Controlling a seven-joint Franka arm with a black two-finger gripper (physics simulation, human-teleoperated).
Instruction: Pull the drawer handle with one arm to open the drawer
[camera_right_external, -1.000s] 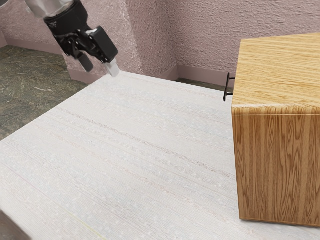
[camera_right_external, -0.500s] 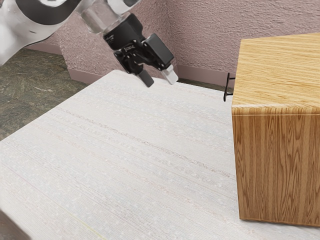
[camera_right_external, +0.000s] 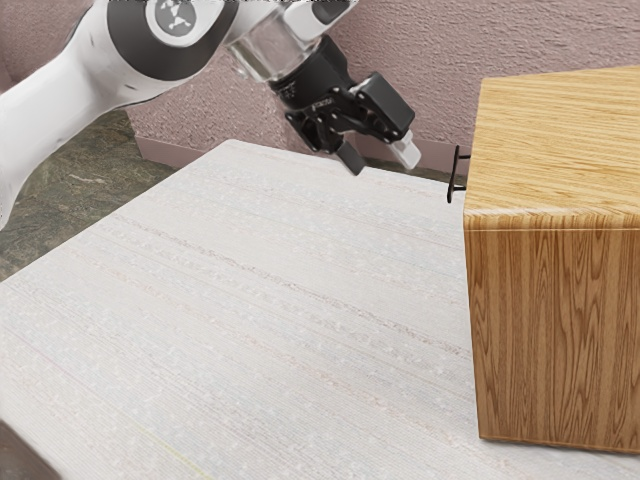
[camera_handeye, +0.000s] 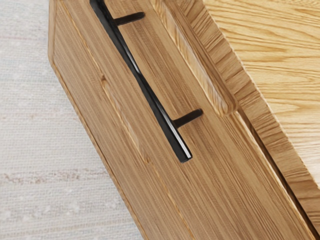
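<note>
A light oak cabinet (camera_right_external: 556, 260) stands at the exterior view's right on the table. Its thin black drawer handle (camera_right_external: 456, 175) sticks out from the face turned toward the arm. My gripper (camera_right_external: 380, 157) hovers above the table to the left of the handle, a short gap away, open with nothing between its fingers. In the wrist view the black bar handle (camera_handeye: 145, 85) runs slantwise across the drawer front (camera_handeye: 150, 170), held off it by two short posts. The drawer front lies flush with the cabinet.
The pale wood-grain table (camera_right_external: 250, 300) stretches wide and bare to the left of the cabinet. A pink textured wall (camera_right_external: 440, 50) rises behind the table's far edge, and dark floor (camera_right_external: 60, 170) lies beyond its left edge.
My arm has swept toward the exterior view's right, carrying the open gripper from the far left corner to just short of the handle. The cabinet has not moved.
</note>
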